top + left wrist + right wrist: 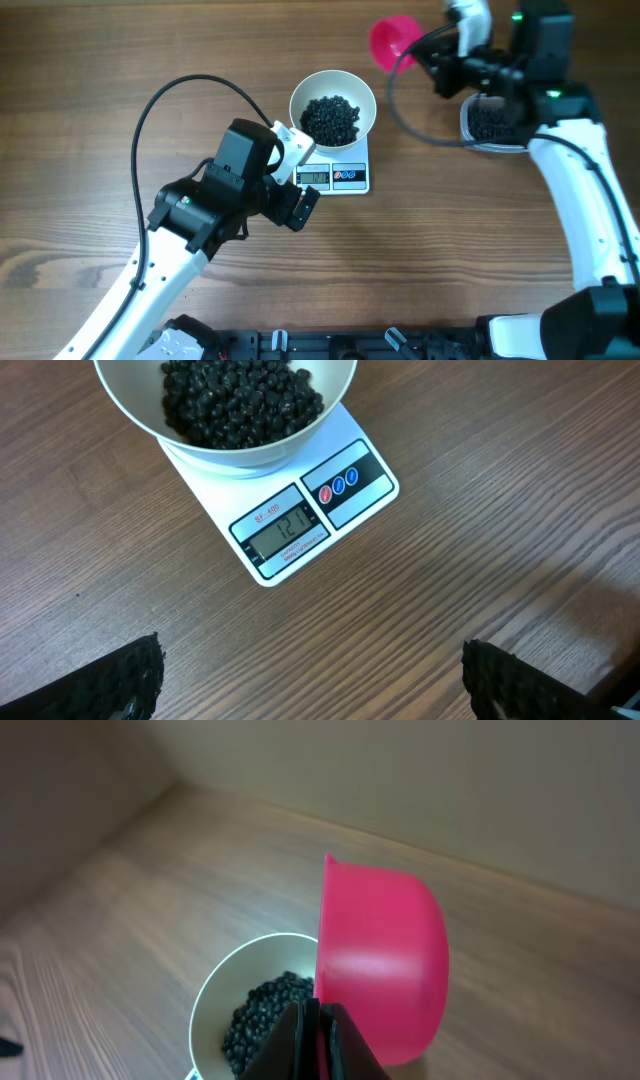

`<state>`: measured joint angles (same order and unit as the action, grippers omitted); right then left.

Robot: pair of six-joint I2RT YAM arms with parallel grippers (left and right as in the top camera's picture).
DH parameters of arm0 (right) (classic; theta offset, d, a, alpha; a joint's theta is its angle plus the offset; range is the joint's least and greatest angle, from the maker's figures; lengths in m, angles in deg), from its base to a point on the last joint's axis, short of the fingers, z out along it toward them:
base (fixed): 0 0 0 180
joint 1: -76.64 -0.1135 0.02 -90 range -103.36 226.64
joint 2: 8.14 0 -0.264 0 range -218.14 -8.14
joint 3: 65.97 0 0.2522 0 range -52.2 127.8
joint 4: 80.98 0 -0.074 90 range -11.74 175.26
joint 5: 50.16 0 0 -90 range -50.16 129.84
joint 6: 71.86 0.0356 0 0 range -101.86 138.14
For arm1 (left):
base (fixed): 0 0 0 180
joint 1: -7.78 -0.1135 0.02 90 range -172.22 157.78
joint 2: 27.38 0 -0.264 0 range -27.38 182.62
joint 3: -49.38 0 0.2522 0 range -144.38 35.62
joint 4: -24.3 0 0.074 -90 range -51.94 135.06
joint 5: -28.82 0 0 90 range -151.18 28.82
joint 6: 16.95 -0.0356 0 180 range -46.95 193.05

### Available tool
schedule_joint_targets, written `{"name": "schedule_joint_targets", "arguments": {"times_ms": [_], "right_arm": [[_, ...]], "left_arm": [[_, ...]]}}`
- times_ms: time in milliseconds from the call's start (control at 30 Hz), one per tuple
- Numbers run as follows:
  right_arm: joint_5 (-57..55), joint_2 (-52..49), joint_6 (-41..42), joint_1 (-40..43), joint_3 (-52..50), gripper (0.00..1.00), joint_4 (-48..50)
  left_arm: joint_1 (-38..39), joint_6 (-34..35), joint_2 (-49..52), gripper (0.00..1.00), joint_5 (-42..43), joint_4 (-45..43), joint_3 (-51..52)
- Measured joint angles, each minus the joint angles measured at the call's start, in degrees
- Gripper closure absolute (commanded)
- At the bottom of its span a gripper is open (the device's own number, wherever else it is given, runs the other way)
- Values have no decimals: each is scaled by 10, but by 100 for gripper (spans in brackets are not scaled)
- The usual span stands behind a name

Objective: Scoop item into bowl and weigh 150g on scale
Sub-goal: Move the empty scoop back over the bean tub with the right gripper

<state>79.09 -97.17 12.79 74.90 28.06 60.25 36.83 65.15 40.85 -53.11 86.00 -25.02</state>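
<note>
Wood-grain surface carrying everything. Lower left of overhead frame: left gripper hanging wide, gripping nothing, sitting just short of scale, probably so wrist camera is facing display. Mid-frame: bowl resting on scale so weight is registering, black beads lying heaped inside, reading seeming below target. Farther, upper right: right gripper clamping tight on handle of pink scoop. Pink scoop tilting on edge, looking empty, hovering between bowl and clear tub holding more beads, likely positioned for refill.
</note>
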Motion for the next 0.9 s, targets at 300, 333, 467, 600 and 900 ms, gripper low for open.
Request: {"name": "schedule_joint_targets", "arguments": {"times_ms": [300,333,467,600,900], "right_arm": [[-137,46,13,90,0,96,-119],[-170,46,26,94,0,96,-119],[-308,46,140,96,0,95,-159],[-387,46,247,96,0,96,-259],[-408,36,183,96,0,96,-244]], "left_arm": [[0,0,0,0,0,0,0],[0,0,0,0,0,0,0],[0,0,0,0,0,0,0],[0,0,0,0,0,0,0],[0,0,0,0,0,0,0]]}}
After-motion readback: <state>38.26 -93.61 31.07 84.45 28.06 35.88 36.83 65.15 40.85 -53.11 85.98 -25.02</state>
